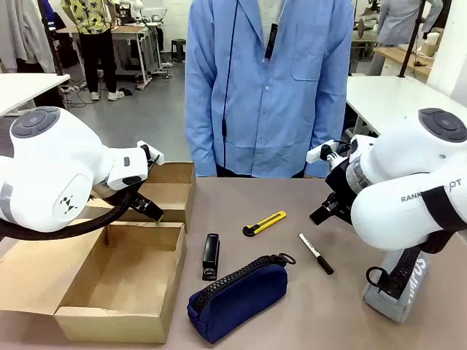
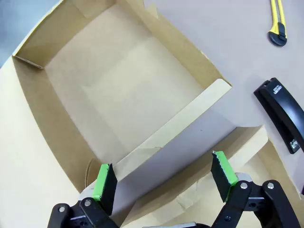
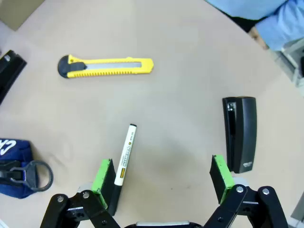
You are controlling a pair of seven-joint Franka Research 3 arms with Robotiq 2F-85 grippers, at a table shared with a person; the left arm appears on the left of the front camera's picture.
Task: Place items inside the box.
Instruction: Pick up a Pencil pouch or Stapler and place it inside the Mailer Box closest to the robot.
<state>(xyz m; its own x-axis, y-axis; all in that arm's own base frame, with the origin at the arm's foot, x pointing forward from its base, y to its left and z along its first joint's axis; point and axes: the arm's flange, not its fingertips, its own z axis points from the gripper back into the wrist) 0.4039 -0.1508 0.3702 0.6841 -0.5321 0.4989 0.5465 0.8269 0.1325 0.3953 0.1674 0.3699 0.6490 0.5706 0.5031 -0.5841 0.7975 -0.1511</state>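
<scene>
Waiting in the front view, the pouch [image 1: 237,293], stapler [image 1: 211,256], knife [image 1: 264,223] and marker [image 1: 316,254] are all lying outside the empty box [image 1: 109,324]. Left wrist view: the left gripper [image 2: 164,171] is hovering, jaws apart, over the box. Right wrist view: the right gripper [image 3: 161,168] is gaping empty above the marker, its path unobstructed.

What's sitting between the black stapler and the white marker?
In the front view, the navy pouch, its zipper end and ring pull; otherwise bare table.

Bright, even indoor light, soft faint shadows, sharp focus, slight wide-angle curving at wrist-view edges.
</scene>
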